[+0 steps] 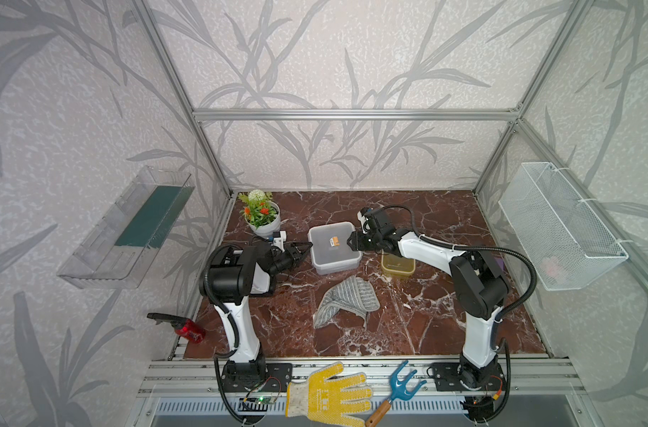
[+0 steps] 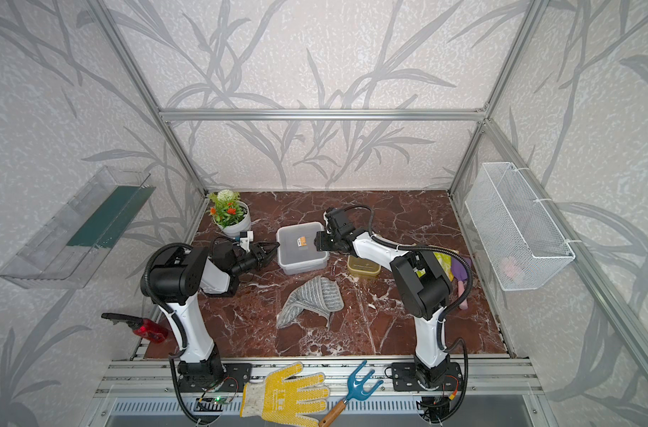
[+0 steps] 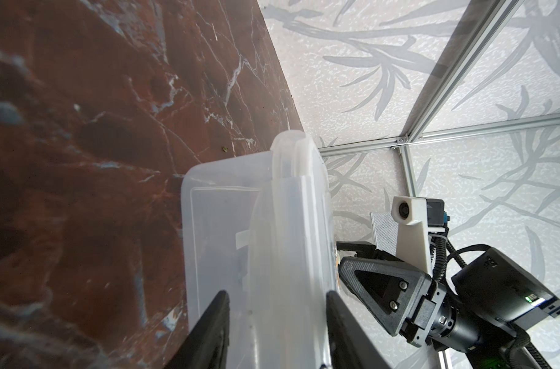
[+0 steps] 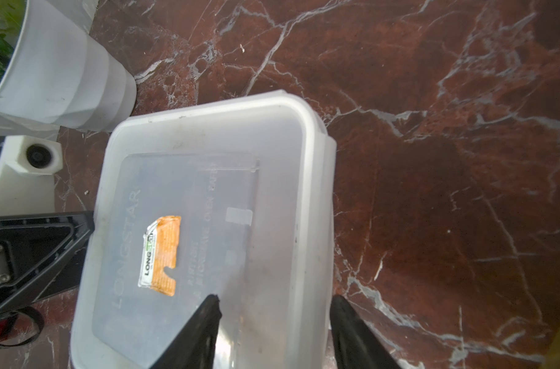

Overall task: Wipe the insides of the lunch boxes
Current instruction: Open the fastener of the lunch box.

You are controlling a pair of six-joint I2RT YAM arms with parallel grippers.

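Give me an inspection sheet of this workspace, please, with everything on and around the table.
Surface: red-brown marble tabletop, white veins.
Job's things: large clear lunch box, lid on, sticker on top; small amber lunch box beside it; grey striped cloth crumpled in front.
Clutter: flower pot, red spray bottle, yellow glove, blue hand rake.
Grippers: left gripper and right gripper at opposite ends of the large box, fingers straddling its rim; grip unclear.
Cables: black hoses along both arms; thin wires at the bases.
Surroundings: leaf-patterned walls, metal frame, clear wall tray, white wire basket.
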